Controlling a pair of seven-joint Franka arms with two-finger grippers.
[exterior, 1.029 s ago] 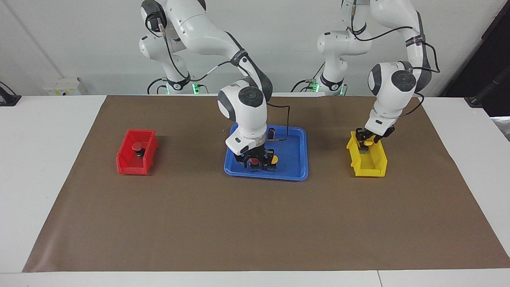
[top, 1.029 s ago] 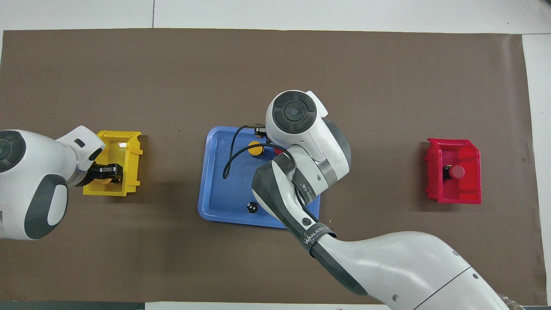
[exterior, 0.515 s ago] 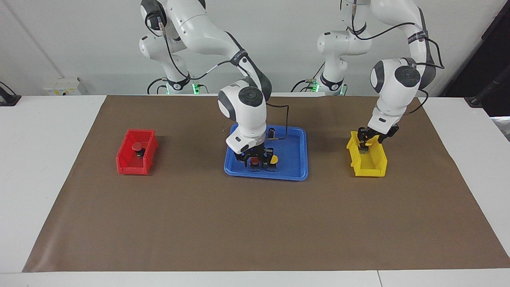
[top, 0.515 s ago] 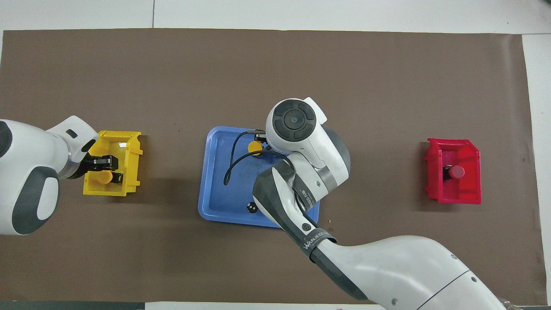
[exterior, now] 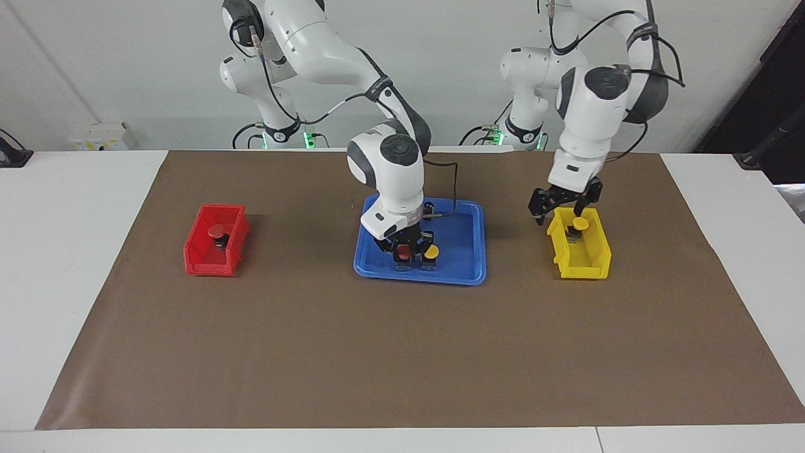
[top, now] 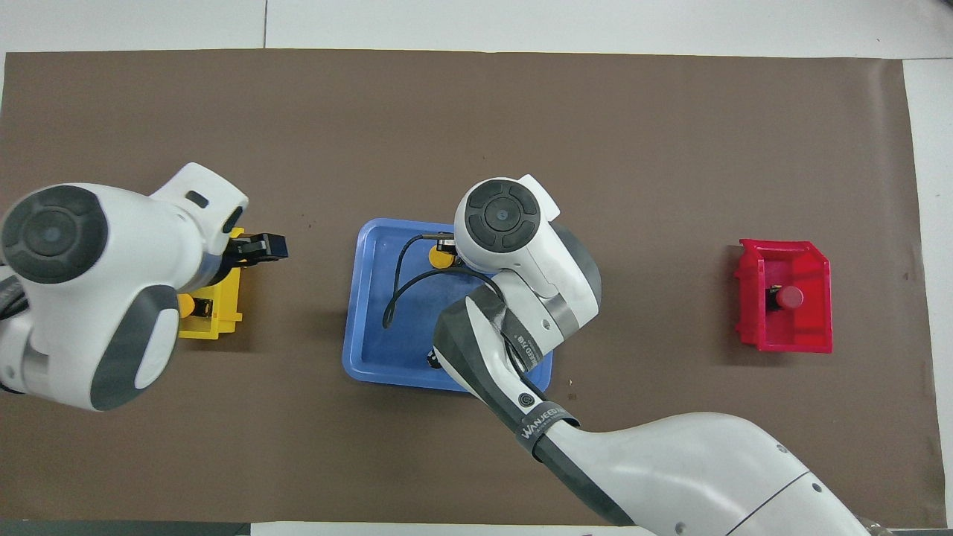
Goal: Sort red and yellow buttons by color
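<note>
**Bimanual sorting cell, facing and overhead views.** We see the right gripper [exterior: 404, 246] lowered into the blue tray [exterior: 465, 277] at the middle of the brown mat [exterior: 377, 352]. Its two fingers are closed against the sides of the red button in the tray [exterior: 402, 254]. The round cap shows between the fingertips, and the dark base rests on the tray floor. This button stands upright, with its long axis vertical and its cap facing up.

Just beside it, toward the left arm's end of the table, stands the yellow button in the tray [exterior: 431, 252]. It is also upright with its cap up, and no finger touches it. We note a dark cylinder [exterior: 428, 208] in the part of the tray nearer to the robots, partly hidden by the right arm.

The left gripper [exterior: 561, 206] hangs above the end of the yellow bin [exterior: 588, 267] that lies farther from the robots. Its fingers are spread apart and hold nothing, and they are clear of the bin's walls. Below it, the yellow button in the yellow bin [exterior: 580, 224] sits in the other end of the bin, cap up and axis vertical.

The red bin [exterior: 200, 261] stands well apart from the tray, toward the right arm's end of the table. The red button in the red bin [exterior: 217, 234] stands inside it with its cap up. Both bins lie with their long axes running from nearer the robots to farther from them.
</note>
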